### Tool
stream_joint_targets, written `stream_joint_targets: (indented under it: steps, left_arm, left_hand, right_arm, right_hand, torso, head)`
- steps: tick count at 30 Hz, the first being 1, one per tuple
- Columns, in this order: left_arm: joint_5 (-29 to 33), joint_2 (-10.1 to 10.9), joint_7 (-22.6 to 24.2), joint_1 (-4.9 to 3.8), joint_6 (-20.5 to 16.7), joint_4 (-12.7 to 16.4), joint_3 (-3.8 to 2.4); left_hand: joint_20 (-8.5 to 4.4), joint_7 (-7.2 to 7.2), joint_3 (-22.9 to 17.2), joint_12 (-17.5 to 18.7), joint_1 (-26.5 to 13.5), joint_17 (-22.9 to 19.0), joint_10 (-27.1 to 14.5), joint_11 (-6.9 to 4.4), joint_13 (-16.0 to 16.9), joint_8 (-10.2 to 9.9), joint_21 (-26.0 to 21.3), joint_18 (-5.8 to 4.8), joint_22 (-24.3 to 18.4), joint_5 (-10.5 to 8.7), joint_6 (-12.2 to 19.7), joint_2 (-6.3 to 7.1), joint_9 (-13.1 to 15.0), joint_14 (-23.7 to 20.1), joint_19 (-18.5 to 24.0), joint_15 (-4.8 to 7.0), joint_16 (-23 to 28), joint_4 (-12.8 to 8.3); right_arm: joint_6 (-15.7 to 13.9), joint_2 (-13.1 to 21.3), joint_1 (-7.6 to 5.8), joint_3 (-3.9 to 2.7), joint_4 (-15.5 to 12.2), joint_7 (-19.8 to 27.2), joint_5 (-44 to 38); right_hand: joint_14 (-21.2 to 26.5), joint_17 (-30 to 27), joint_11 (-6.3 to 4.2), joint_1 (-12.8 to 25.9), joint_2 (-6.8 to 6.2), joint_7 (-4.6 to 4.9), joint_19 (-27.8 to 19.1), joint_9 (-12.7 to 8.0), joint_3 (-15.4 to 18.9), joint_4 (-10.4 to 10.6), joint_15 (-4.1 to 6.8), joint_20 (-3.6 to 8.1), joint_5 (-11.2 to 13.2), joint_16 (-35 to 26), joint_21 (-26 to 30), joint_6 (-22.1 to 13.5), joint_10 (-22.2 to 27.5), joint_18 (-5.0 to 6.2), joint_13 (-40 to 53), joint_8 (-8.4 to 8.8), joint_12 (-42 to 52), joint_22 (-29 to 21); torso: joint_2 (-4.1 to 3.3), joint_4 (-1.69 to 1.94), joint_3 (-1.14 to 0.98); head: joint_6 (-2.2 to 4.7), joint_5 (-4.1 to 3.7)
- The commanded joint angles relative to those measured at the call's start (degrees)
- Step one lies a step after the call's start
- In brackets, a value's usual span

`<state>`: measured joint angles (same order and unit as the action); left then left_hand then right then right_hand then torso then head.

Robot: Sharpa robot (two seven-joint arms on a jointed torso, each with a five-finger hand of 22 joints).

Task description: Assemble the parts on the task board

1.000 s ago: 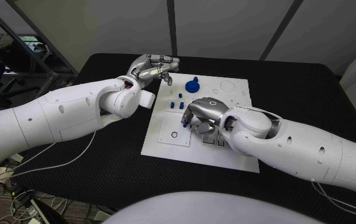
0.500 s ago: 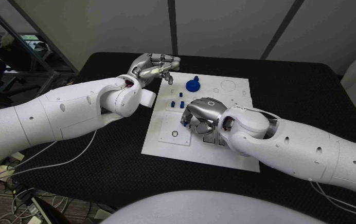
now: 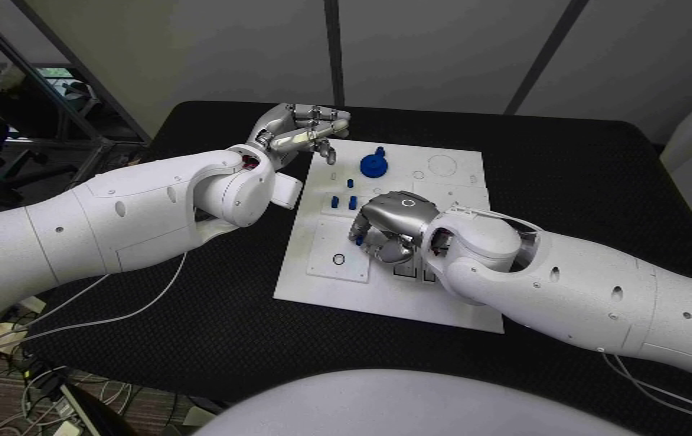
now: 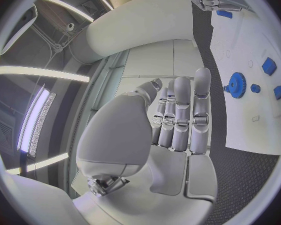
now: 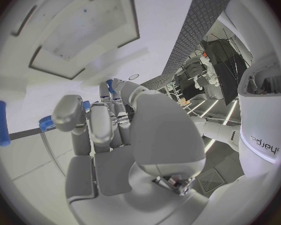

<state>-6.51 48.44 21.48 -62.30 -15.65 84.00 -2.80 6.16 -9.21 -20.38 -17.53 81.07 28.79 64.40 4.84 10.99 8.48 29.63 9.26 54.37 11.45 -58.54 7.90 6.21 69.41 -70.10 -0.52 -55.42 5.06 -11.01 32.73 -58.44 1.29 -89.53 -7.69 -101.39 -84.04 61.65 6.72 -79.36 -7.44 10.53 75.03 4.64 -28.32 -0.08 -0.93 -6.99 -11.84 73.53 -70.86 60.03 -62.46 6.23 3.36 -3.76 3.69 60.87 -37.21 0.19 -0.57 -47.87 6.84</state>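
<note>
The white board (image 3: pixel 433 296) lies in the middle of the black table (image 3: pixel 577 171). The right hand (image 3: pixel 392 226) is down over the board's middle, fingers curled toward the surface; the wrist view shows a small blue piece (image 5: pixel 109 86) at its fingertips, though I cannot tell whether they actually hold it. Just left of that hand stand a few small blue pegs (image 3: pixel 343 202). A blue gear (image 3: pixel 374 166) sits on the far left part of the board (a blue knob rising from it). The left hand (image 3: pixel 300 134) hovers at the board's far left corner, holding nothing, its fingers straight and lying side by side. A small black ring (image 3: pixel 338 260) lies on the near left part.
</note>
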Motion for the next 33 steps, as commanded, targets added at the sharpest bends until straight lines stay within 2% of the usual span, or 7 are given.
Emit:
stream_joint_targets:
  steps: [1, 9, 15, 19, 24, 27, 33]
  left_arm:
    - [0.16, -0.05, -0.26, -0.10, 1.04, -0.07, -0.04]
    - [0.16, -0.05, -0.51, -0.09, 1.31, -0.28, -0.04]
    - [0.16, 0.05, -0.69, -0.09, 1.53, -0.43, -0.03]
    - [0.16, 0.17, -0.70, -0.08, 1.53, -0.50, -0.03]
    - [0.16, 0.28, -0.71, -0.08, 1.52, -0.57, -0.01]
    - [0.16, 0.27, -0.69, -0.08, 1.53, -0.61, -0.01]
    - [0.16, 0.14, -0.65, -0.07, 1.54, -0.75, 0.01]
  left_hand:
    - [-0.14, -0.19, 0.42, -0.35, -0.30, -0.05, -0.44, 0.15, 0.07, 0.22, -0.32, 1.09, -0.05, 0.01, 0.39, -0.40, -0.06, -0.46, 0.34, 0.02, 0.26, 0.00]
    - [-0.12, -0.21, 0.52, -0.43, -0.38, -0.08, -0.57, 0.18, 0.10, 0.23, -0.57, 1.12, -0.20, 0.00, 0.46, -0.41, -0.09, -0.51, 0.40, 0.00, 0.25, 0.07]
    - [-0.10, -0.23, 0.61, -0.51, -0.48, -0.10, -0.64, 0.20, 0.14, 0.25, -0.70, 1.13, -0.29, -0.02, 0.50, -0.45, -0.10, -0.54, 0.43, -0.03, 0.24, 0.15]
    - [-0.10, -0.23, 0.61, -0.51, -0.48, -0.10, -0.64, 0.20, 0.14, 0.25, -0.70, 1.13, -0.29, -0.02, 0.50, -0.45, -0.10, -0.54, 0.43, -0.03, 0.24, 0.15]
    - [-0.10, -0.23, 0.61, -0.51, -0.48, -0.10, -0.64, 0.20, 0.14, 0.25, -0.70, 1.13, -0.29, -0.02, 0.50, -0.45, -0.10, -0.54, 0.43, -0.03, 0.24, 0.15]
    - [-0.10, -0.23, 0.61, -0.51, -0.48, -0.10, -0.64, 0.20, 0.14, 0.25, -0.70, 1.13, -0.29, -0.02, 0.50, -0.45, -0.10, -0.54, 0.43, -0.03, 0.24, 0.15]
    - [-0.08, -0.21, 0.67, -0.59, -0.51, -0.12, -0.68, 0.19, 0.17, 0.28, -0.73, 1.12, -0.31, -0.04, 0.50, -0.47, -0.11, -0.57, 0.43, -0.04, 0.23, 0.18]
  right_arm:
    - [-1.02, 0.15, 0.22, 0.25, -0.10, -0.36, -0.36]
    - [-5.70, 1.66, 0.24, 0.23, -1.84, 0.79, 1.25]
    - [-8.26, 5.35, 0.16, -0.17, -5.36, 1.77, 3.84]
    - [-8.98, 8.33, 0.03, -2.71, -7.35, 1.93, 6.26]
    - [-8.26, 12.03, -0.67, -6.41, -8.12, 2.09, 10.25]
    - [-6.05, 13.87, -1.31, -7.52, -7.76, 1.77, 10.99]
    - [-0.14, 16.30, -2.00, -8.31, -5.83, 0.31, 8.63]
  right_hand:
    - [-0.90, -1.20, 0.23, 0.45, -0.34, 0.14, -1.18, -0.43, 0.44, -0.08, -0.66, -0.18, 0.04, -0.50, 0.95, -1.81, 1.91, 0.18, 0.21, 0.30, -0.03, -1.32]
    - [-0.55, -1.92, 0.38, 0.59, -0.54, 0.06, -1.74, -0.61, 0.75, -0.21, -0.77, -0.42, 0.07, -0.85, 1.44, -2.97, 3.24, 0.35, 0.31, 0.13, 0.40, -1.97]
    - [-0.13, -2.88, 0.20, 1.54, -1.36, -0.36, -2.46, -0.70, 2.60, 0.02, -0.74, -0.48, 0.47, -1.31, 2.22, -4.23, 4.52, 0.58, 0.39, 0.17, 1.04, -3.00]
    - [0.02, -3.32, 0.12, 1.65, -1.34, -0.51, -2.63, -0.66, 3.23, 0.09, -0.67, -0.46, 0.78, -1.53, 2.42, -4.39, 4.74, 0.63, 0.45, 0.08, 1.41, -3.24]
    - [-0.06, -3.08, -0.03, 1.44, -1.13, -0.70, -2.55, -0.62, 3.54, 0.03, -0.56, -0.38, 0.71, -1.33, 2.37, -4.47, 4.52, 0.62, 0.52, 0.04, 1.95, -3.14]
    - [-0.08, -3.14, -0.10, 1.32, -1.19, -0.88, -2.53, -0.65, 3.90, -0.08, -0.49, -0.31, 0.66, -1.32, 2.40, -4.82, 4.87, 0.62, 0.47, 0.12, 2.10, -3.17]
    - [-0.12, -3.23, -0.23, 1.56, -1.60, -1.28, -2.48, -0.59, 5.45, 0.00, -0.39, -0.20, 0.40, -1.26, 2.50, -5.12, 5.40, 0.62, 0.46, 0.04, 2.70, -3.26]
  torso:
    - [0.03, 0.03, -0.01]
    - [0.02, -0.09, -0.11]
    - [0.07, -0.01, 0.01]
    - [0.09, -0.04, 0.04]
    - [0.07, -0.21, -0.02]
    - [0.14, -0.38, -0.01]
    - [0.05, -0.19, 0.12]
  head:
    - [0.10, 0.00]
    - [0.30, 0.10]
    - [0.48, -0.04]
    - [0.73, -0.44]
    - [1.83, -1.67]
    - [2.08, -2.06]
    - [2.67, -3.02]
